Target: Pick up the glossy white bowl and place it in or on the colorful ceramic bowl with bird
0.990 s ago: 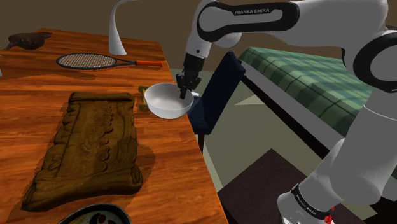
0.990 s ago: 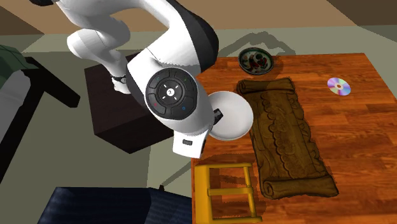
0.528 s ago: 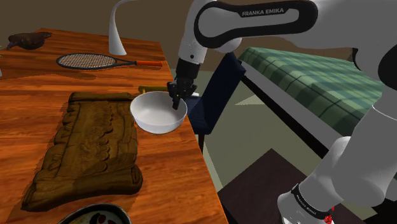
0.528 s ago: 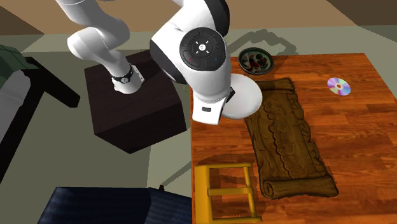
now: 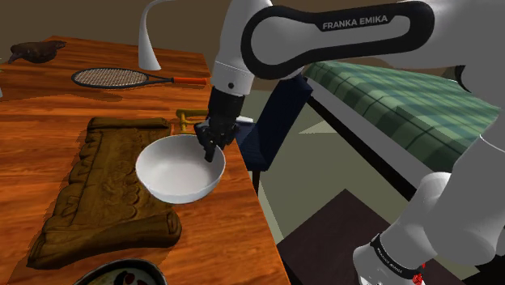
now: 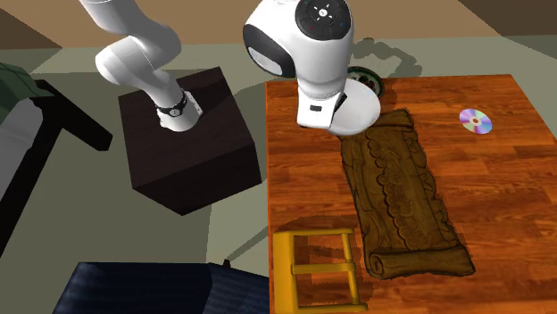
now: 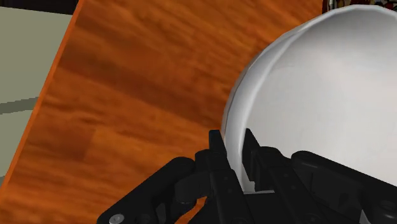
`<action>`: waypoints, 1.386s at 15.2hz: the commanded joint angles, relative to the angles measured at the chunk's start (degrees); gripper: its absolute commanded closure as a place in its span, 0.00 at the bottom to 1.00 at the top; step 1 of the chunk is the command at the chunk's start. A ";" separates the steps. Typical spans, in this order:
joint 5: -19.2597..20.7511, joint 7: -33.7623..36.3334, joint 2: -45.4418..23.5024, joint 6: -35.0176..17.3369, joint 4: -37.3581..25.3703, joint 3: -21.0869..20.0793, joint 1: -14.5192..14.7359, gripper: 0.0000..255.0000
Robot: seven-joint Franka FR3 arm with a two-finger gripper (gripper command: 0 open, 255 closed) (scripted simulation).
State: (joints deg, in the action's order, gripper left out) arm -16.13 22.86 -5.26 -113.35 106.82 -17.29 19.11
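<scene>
A plain glossy white bowl (image 5: 178, 168) hangs above the wooden table (image 5: 48, 121), near its right edge in the shoulder view. My gripper (image 5: 212, 146) is shut on the bowl's rim. In the wrist view the two fingers (image 7: 234, 143) clasp the rim of the white bowl (image 7: 318, 95), one inside and one outside. The colorful bowl (image 5: 121, 275) lies at the shoulder view's bottom edge, partly cut off. In the second exterior view the white bowl (image 6: 361, 111) hangs just beside the colorful bowl (image 6: 368, 77), which my arm mostly hides.
A long brown carved mat (image 5: 113, 186) lies beside the white bowl. A racket (image 5: 121, 78) and a white lamp base (image 5: 150, 36) are at the far end. A yellow frame (image 6: 317, 268), a disc (image 6: 475, 121), a dark blue chair (image 5: 279, 113) and a bed (image 5: 388, 97) are nearby.
My gripper has carried the white bowl along the table's edge, away from the racket and toward the colorful bowl. The grip on the rim is unchanged.
</scene>
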 commanded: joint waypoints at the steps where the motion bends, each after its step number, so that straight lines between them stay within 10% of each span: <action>1: 0.16 2.82 0.08 -0.67 -0.06 -1.24 1.53 1.00; 21: 7.02 25.98 -8.45 -7.72 -6.55 -9.61 15.24 1.00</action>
State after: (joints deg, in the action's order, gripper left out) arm -9.22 48.77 -13.42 -120.29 99.84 -26.88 34.22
